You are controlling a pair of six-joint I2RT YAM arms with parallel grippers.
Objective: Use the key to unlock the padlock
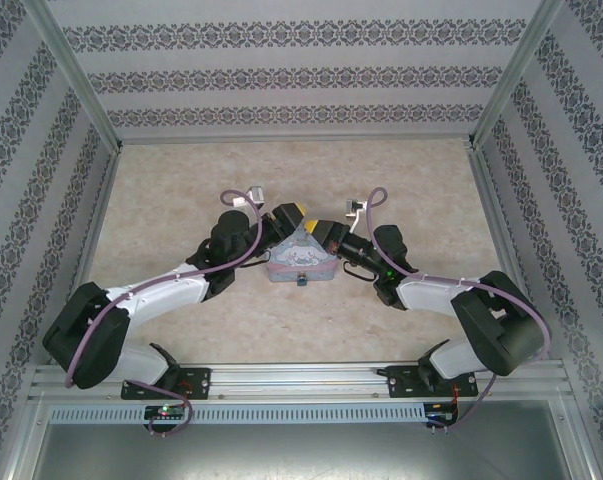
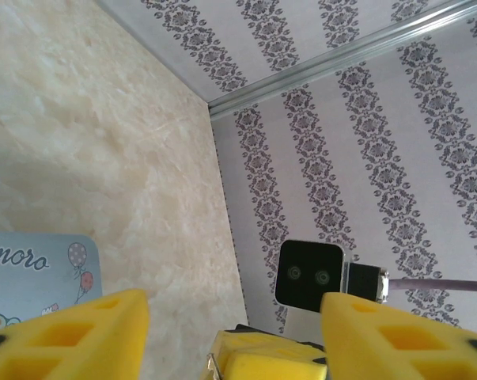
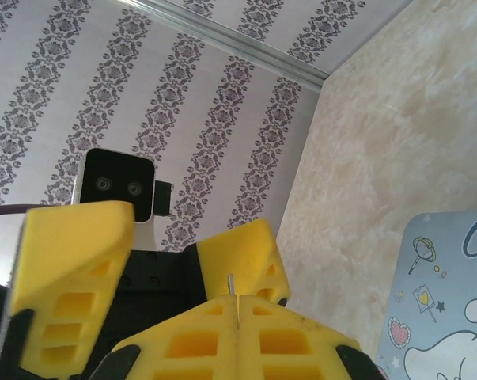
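**Overhead view.** A pale-blue tin box with a cartoon-printed lid [image 1: 299, 262] lies at the centre of the beige, marble-patterned surface [image 1: 171, 180]. Both arms reach in to meet just above its far edge. The tiny teal-blue padlock [image 1: 301, 282] sits at the middle of the tin's near wall, touching it. It appears as a dark blue-green speck, far smaller than the tin. Its shackle is too small to make out, so whether it is fastened or released cannot be told.

**Left wrist view.** The left tool [image 2: 232, 310] stands with its two yellow, ribbed fingers [image 2: 72, 336] well apart and nothing between the pads. A yellow finger of the opposite tool shows in the gap. A corner of the tin lid, bearing balloons and cursive lettering, lies at lower left beside the left finger.

**Right wrist view.** The right tool [image 3: 238, 307] has its yellow fingers pressed together, pad against pad. A thin metallic sliver [image 3: 230, 283] stands up from the seam between them. What it is cannot be told. The left tool's parted fingers lie just beyond it, close by. The tin lid, printed with a white cartoon figure, a heart and stars, lies at lower right.
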